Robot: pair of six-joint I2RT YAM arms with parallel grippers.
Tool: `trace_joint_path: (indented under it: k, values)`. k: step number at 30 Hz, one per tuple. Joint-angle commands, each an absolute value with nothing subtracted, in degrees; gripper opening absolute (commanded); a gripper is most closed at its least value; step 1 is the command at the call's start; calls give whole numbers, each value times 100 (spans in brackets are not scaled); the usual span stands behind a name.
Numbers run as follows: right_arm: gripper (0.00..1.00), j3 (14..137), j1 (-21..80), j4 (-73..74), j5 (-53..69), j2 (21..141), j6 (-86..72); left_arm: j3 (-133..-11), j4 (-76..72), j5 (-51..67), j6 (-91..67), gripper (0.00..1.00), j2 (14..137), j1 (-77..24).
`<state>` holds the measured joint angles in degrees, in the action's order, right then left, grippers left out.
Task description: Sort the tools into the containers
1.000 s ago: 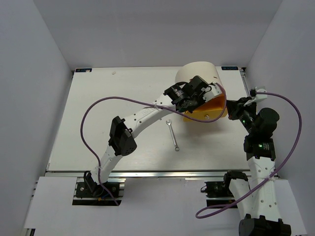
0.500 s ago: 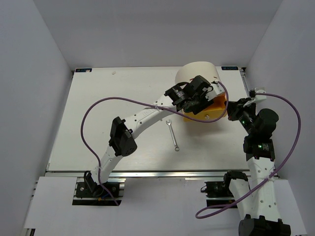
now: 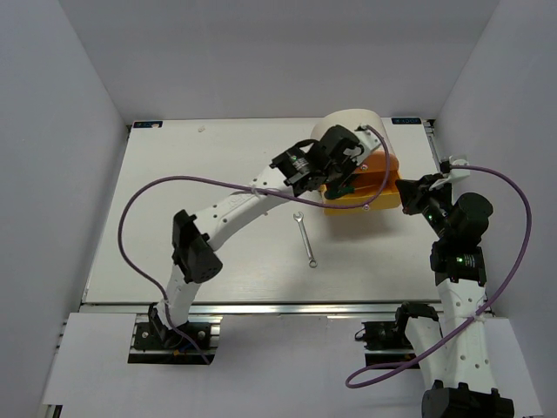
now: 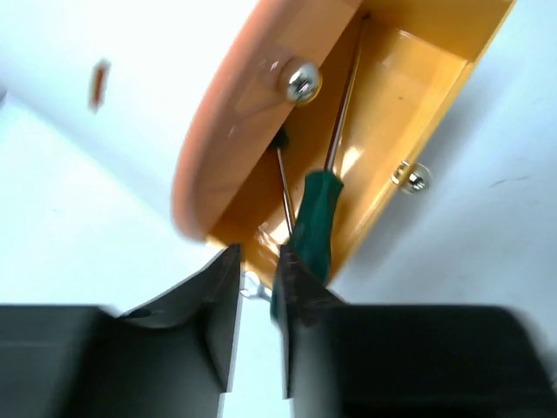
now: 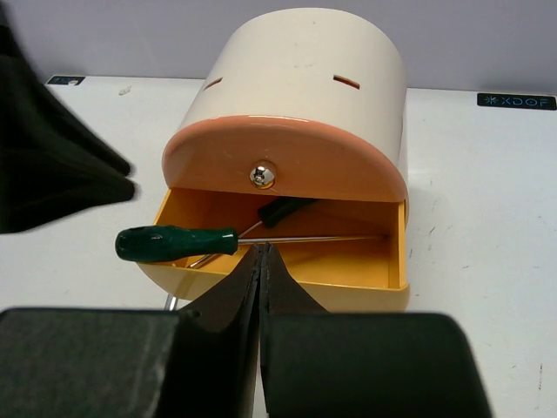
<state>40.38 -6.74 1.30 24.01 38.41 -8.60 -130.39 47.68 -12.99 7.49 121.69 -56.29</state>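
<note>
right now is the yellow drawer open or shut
Open: the yellow drawer sits pulled out beneath the orange front, a green-handled screwdriver lying inside.

beige box [image 5: 305,87], yellow drawer [image 5: 348,296], green-handled screwdriver [image 5: 174,242], silver wrench [image 3: 306,239].

The left arm [image 3: 231,209] rises from its base at the near left, bends at a dark elbow and stretches far forward and to the right, its wrist turned downward. The left hand [image 4: 258,257] has its two dark fingers parted by a narrow gap, and the gap looks empty, though the close view is blurred. The right arm [image 3: 452,296] stands up from the near right, folds at the elbow and points left. The right hand [image 5: 261,252] has its fingers pressed fully together, gripping nothing.
</note>
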Motion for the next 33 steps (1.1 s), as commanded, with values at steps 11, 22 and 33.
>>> trace_joint_path:
  k: [11, 22, 33]
  values:
    - [0, 4025, -703, -53, 2689, 3858, -835, -10486, 4421, 456, -624, 51, 9923, -5062]
    - [0, 4017, -703, -9, 2628, 3797, -765, -10828, 4087, 791, -89, 69, 10459, -5062]
    - [0, 3990, -703, -9, 2593, 3806, -747, -11628, 4315, 694, 264, 72, 11250, -5054]
